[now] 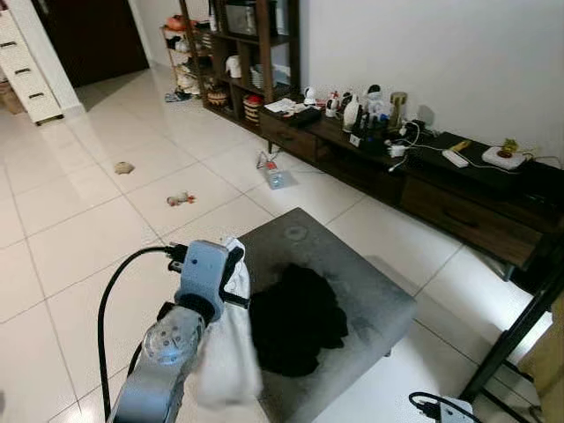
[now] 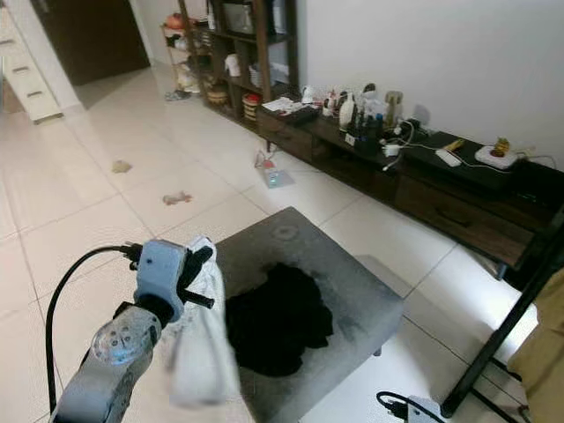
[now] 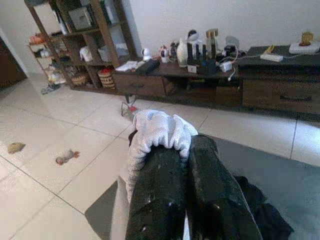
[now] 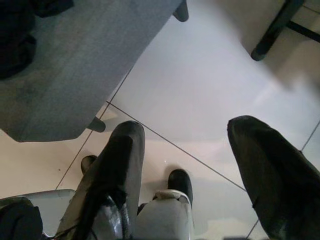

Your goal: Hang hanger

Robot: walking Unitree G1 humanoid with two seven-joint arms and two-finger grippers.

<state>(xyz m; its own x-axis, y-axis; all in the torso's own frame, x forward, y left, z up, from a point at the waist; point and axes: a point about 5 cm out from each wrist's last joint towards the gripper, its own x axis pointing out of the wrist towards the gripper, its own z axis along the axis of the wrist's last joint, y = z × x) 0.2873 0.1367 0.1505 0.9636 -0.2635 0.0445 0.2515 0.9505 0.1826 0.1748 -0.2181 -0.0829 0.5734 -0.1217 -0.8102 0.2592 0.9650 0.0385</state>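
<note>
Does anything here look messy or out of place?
Yes. A black garment lies crumpled on the grey ottoman, two small scraps litter the tiled floor, and the left hand grips a white cloth.

Layout about the padded stool (image 1: 352,291): a dark garment (image 1: 295,322) is laid on the stool's near half. A pale cloth (image 1: 231,348) is held up at the stool's left edge by the left gripper (image 3: 186,150), clamped on it. A low cabinet (image 1: 441,189) is set along the wall behind the stool, a shelf unit (image 1: 242,53) at that cabinet's left end. A rack leg (image 1: 515,330) is placed right of the stool.
</note>
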